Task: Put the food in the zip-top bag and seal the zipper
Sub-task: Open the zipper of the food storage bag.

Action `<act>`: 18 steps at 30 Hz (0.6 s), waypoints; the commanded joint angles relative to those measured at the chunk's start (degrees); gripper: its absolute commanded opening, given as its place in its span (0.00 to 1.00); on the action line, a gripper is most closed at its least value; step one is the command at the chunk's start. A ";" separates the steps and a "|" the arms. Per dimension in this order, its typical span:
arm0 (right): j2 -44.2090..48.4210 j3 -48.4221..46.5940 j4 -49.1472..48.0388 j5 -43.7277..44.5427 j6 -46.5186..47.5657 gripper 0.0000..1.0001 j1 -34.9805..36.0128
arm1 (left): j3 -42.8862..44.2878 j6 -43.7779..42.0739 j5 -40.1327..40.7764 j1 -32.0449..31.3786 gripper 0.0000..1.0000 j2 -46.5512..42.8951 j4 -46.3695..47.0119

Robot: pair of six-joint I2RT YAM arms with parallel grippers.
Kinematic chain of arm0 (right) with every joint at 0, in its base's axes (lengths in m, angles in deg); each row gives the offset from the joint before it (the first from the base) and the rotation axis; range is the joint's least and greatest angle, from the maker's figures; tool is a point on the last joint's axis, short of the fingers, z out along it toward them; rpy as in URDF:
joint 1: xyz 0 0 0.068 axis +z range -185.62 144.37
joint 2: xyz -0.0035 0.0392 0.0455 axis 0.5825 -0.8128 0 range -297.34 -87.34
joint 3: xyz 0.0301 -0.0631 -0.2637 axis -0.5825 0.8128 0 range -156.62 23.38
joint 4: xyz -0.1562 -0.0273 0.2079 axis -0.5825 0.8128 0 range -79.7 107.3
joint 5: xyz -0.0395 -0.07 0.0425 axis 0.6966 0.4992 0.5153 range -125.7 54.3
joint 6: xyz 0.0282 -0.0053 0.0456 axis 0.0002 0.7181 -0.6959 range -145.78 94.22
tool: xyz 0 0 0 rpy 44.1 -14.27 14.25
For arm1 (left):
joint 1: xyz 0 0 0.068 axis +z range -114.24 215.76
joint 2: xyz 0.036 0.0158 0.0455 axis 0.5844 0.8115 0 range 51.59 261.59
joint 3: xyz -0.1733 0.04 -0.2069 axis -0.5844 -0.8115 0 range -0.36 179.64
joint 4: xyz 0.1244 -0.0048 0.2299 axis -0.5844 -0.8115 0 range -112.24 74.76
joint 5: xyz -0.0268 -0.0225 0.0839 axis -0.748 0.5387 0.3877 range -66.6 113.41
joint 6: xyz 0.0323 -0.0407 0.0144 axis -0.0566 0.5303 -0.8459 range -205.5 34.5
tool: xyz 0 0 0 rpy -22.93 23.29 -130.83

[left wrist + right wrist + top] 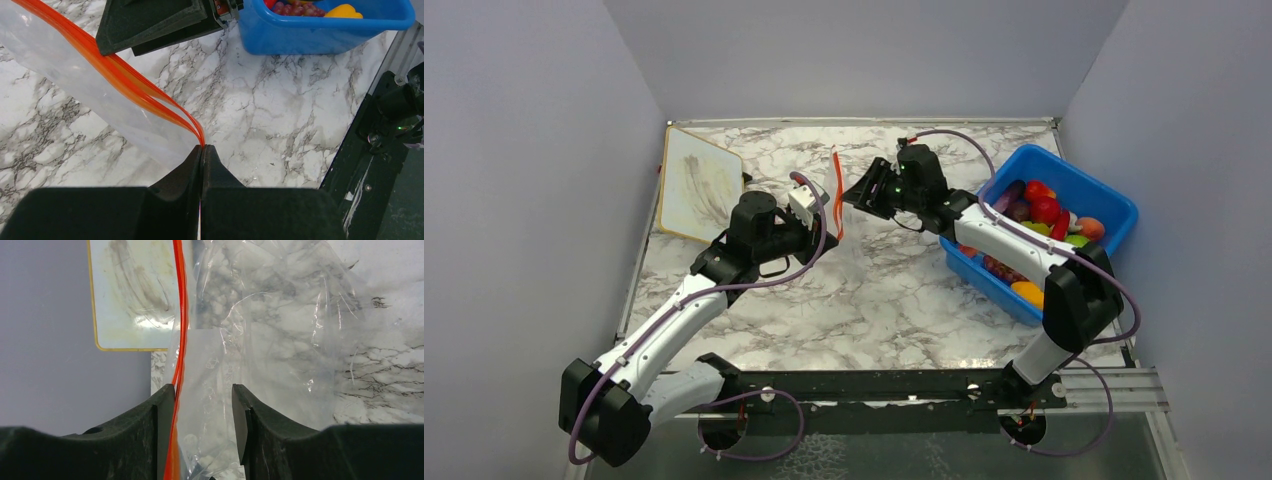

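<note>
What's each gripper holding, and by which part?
Left gripper pinches the zip-top bag at one end of its zipper. Right gripper straddles the bag, open.

The left arm (pixel 674 320) stretches forward and to the right, and the left gripper (pixel 201 150) is pinched tight on the zipper (pixel 140 82). The right arm (pixel 1014 240) bends leftward, and the right gripper (pixel 203 395) faces the left one with its fingers (pixel 160 412) standing apart.
</note>
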 commanded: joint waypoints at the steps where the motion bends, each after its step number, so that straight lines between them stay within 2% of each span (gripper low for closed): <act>1: 1.96 0.70 -2.25 -2.71 -0.94 0.46 0.45 | 0.23 -0.79 -1.15 -0.28 0.00 -0.18 0.46; 10: 5.77 5.46 -2.21 -3.12 -2.51 0.45 3.26 | 0.26 -0.78 -0.90 -0.27 0.00 -0.09 0.31; 18: 6.57 4.17 1.95 1.52 0.48 0.34 4.08 | 0.06 -0.70 -0.44 -0.35 0.00 -0.24 0.32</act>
